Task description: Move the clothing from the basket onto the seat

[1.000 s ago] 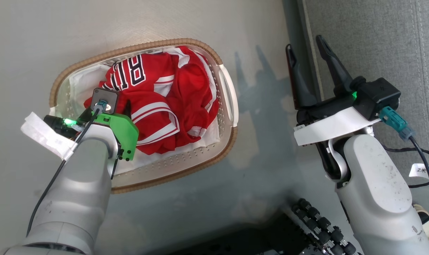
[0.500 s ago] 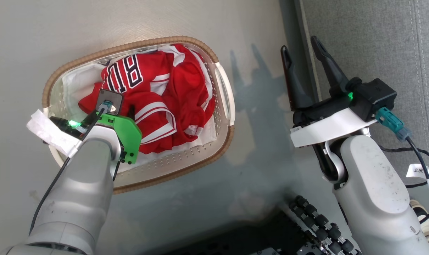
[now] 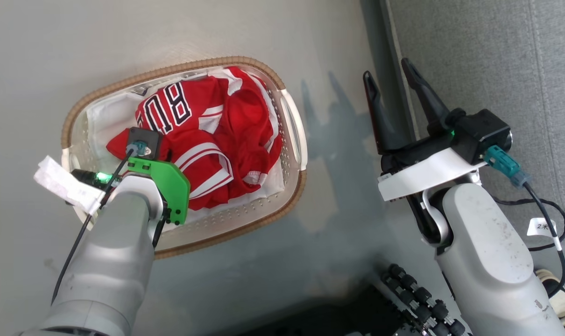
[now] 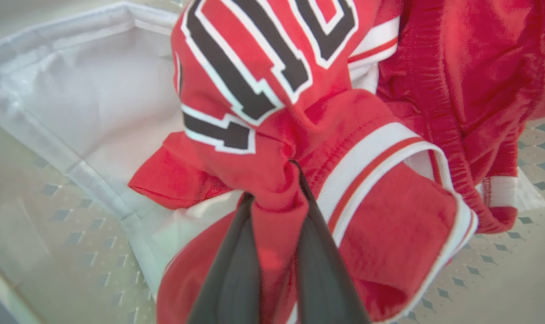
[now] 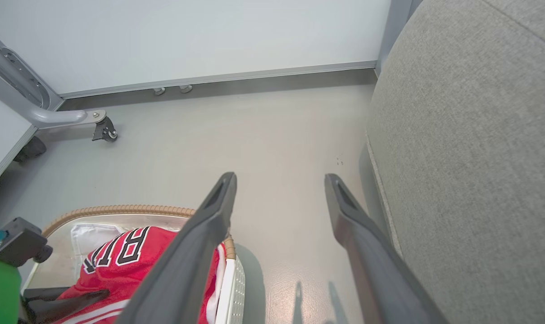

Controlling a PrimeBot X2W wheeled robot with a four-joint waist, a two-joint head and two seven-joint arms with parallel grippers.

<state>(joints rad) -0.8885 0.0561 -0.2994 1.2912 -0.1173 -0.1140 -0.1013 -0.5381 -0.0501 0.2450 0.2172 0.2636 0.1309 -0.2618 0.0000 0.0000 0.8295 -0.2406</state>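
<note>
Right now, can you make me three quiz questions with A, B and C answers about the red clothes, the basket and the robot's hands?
1. Where is the clothing? A on the seat; B in the basket; C on the floor.
2. What colour are the letters on the jersey? A dark with white edges; B yellow; C green.
3. What is the left gripper doing? A open in the air; B holding a basket handle; C shut on the jersey.
Answers: 1 B, the red heap lies inside the woven rim. 2 A, the left wrist view shows them close up. 3 C, its fingers pinch a red fold, while the right gripper is open.
</note>
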